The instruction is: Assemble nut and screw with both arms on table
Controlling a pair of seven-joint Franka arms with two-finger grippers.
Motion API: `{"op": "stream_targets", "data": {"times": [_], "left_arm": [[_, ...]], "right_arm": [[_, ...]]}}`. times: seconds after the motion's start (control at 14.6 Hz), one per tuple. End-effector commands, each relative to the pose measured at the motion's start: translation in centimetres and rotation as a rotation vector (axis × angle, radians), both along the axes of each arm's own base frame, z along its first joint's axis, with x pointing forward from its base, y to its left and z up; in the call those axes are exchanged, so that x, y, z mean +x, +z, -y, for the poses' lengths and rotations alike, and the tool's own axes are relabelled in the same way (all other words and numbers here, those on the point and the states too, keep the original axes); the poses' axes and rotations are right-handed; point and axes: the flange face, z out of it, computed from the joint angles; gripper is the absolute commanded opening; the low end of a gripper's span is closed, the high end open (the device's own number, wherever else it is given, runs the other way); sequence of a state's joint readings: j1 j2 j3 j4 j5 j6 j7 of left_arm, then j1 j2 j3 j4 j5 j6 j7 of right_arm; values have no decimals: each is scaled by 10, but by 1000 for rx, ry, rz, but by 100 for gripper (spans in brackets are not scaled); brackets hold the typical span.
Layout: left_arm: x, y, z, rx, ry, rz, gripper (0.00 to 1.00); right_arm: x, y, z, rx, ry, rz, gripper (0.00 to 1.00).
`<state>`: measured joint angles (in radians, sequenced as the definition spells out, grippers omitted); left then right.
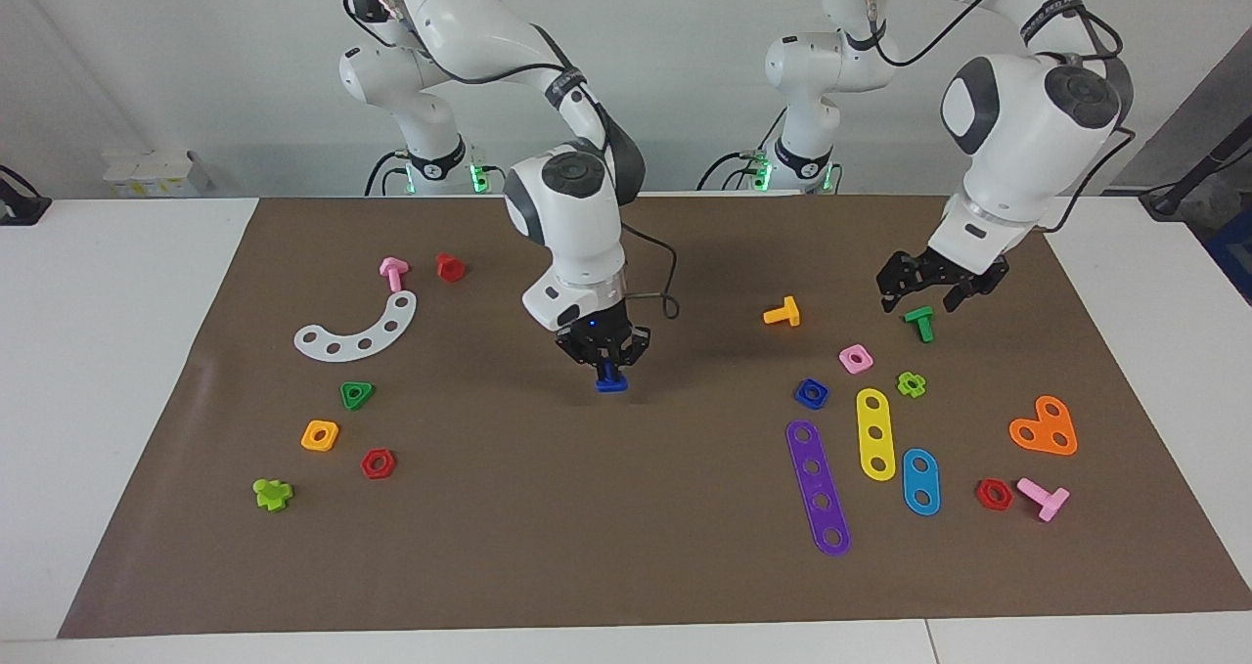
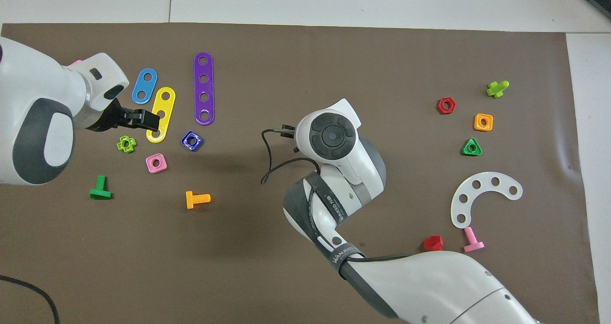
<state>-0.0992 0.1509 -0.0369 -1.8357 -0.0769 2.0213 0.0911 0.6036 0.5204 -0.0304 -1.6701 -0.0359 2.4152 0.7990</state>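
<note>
The right gripper (image 1: 603,359) hangs over the middle of the mat (image 1: 626,547), fingers clamped on the screw (image 1: 611,382), whose blue end pokes out below the tips, clear of the surface. The left gripper (image 1: 930,287) hovers over the yellow strip, fingers spread apart and empty. The nut (image 1: 811,391) lies flat on the mat between the pink nut (image 1: 856,358) and the purple strip (image 1: 818,486), well apart from both grippers.

The step in hand looks like the left arm going for the nut. To do it well, I'd say: come straight down over it, fingers across two flat sides (the rounded corners would likely slip), and keep the tips off the pink nut and the yellow strip (image 1: 875,433) just beside. Lift it with the hole left free, so the shaft can enter. The right arm is still moving; holding the screw steady should help alignment.

The mat is brown and flat, with a slight wrinkle near the right arm's end, lying on a white table (image 1: 117,351). Plain pale wall at the robots' end; small coloured parts lie scattered toward both ends, the middle open for the join
</note>
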Motion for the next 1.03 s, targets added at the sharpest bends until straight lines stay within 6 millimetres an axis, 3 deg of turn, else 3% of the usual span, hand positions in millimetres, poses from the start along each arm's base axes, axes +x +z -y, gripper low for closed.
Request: {"op": "stream_targets", "data": {"times": [0.0,0.07,0.14,0.21,0.34,0.48,0.69,0.96], "left_arm": [[1,-20,3,-34,-90,14,92],[3,-27,12,-33,-131,22,92],[6,-40,18,-32,-153,19,91],[9,-51,24,-31,-175,22,90],[11,-69,34,-28,-247,19,88],[14,-93,46,-25,-292,14,87],[8,-123,62,-20,-338,25,86],[2,-138,59,-14,-444,17,82]], "right_arm": [[0,-5,-3,-3,-17,10,0],[-6,-12,-9,-7,-12,2,0],[-10,-17,-9,-11,-16,-7,35],[-10,-16,-9,-15,-18,-11,99],[-7,-5,-5,-9,-30,-2,100],[1,37,18,-5,-56,14,100],[14,101,76,-18,-96,13,100],[25,157,164,-70,-41,-5,100]]}}
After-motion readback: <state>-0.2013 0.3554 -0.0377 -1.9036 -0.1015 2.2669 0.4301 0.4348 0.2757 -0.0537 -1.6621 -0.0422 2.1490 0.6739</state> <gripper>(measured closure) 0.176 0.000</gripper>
